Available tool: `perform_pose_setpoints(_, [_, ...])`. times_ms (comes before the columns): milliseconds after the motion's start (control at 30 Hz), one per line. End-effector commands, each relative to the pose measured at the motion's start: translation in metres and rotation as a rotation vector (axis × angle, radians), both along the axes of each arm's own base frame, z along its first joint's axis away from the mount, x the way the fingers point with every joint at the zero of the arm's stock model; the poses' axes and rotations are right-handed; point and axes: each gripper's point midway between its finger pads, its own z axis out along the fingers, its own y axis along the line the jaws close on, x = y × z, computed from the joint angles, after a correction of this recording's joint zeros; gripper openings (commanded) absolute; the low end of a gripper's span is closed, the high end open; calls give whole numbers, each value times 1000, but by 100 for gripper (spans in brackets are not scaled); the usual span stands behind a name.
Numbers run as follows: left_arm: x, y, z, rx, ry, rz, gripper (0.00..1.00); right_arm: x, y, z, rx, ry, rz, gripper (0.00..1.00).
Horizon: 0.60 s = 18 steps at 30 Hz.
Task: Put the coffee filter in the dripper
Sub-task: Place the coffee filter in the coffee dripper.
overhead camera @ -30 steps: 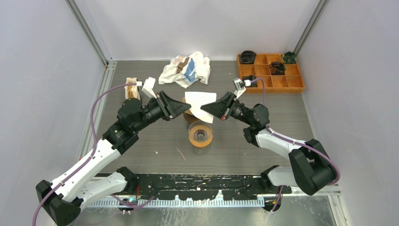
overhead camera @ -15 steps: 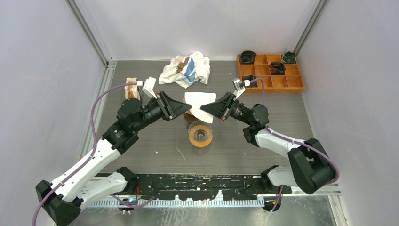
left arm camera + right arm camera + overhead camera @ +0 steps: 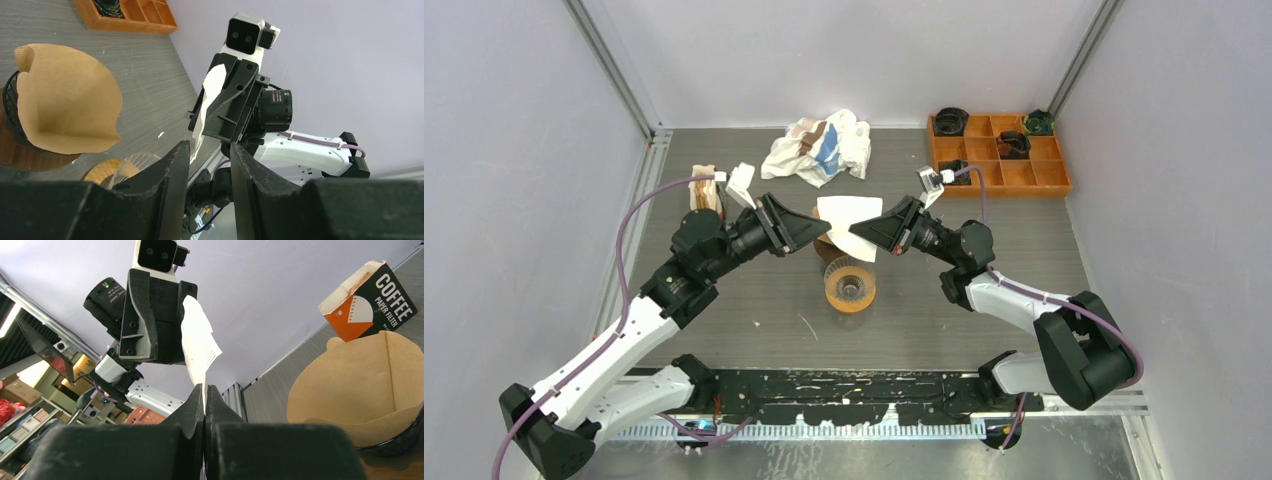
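My right jaws are pinched shut on the white coffee filter, holding it aloft. My left jaws stand narrowly apart beside it. The orange-ringed dripper on the surface nearby looks empty, so seating the filter is still to do.

Matt grey woodgrain surface; white filter thin matt paper; brown filter coarser unbleached paper; orange tray smooth wood

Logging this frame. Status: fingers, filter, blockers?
Right fingers shut on white filter. Left fingers open around its edge. Filter airborne, not in dripper. Brown filter close beside.
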Motion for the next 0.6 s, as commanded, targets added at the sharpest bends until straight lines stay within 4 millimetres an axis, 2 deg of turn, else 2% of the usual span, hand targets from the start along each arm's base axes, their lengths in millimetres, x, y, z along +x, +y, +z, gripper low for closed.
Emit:
perform_pose_setpoints(0, [-10,7,39,-61,-88,-4,37,-3,-4,14,29,-69,-13,1])
perform_pose_setpoints(300, [-13,7,38,-58,-79,-10,37,-2,-4,15,28,-68,-20,1])
perform_pose_setpoints(467, [-9,6,32,-42,-69,-2,36,-2,-4,17,30,-75,-18,1])
perform_pose_setpoints(567, [-4,11,28,-5,-74,37,36,-3,-4,16,28,-72,-18,1])
